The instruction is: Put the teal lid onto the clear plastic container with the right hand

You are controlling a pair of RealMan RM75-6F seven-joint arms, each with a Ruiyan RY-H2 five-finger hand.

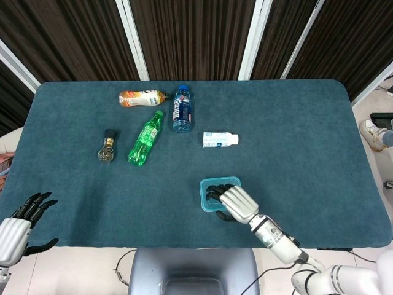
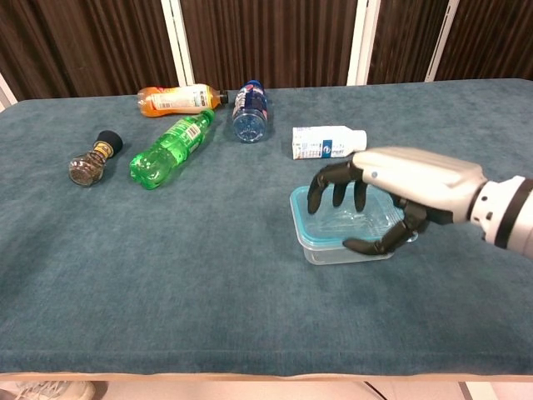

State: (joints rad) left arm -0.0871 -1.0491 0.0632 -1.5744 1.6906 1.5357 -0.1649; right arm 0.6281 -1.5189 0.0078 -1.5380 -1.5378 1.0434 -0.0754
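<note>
Teal lid (image 2: 301,218) sits on clear plastic container (image 2: 350,237), just in front of the small white bottle (image 2: 327,141). Right hand (image 2: 391,192) hovers over it, fingers (image 2: 333,185) spread and curled downward, holding nothing. Left hand (image 1: 21,224) idle, fingers apart, far off. Lid looks light, thin, flexible, probably slick; press along the rim, corners first, lightly.

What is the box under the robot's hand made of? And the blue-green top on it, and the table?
The box looks like clear, glossy plastic: you can see through its walls. The top seems thin teal plastic, smooth and see-through in the middle. The table looks covered in soft, dull teal cloth, maybe felt, since it doesn't shine. The right hand hangs over the box.
</note>
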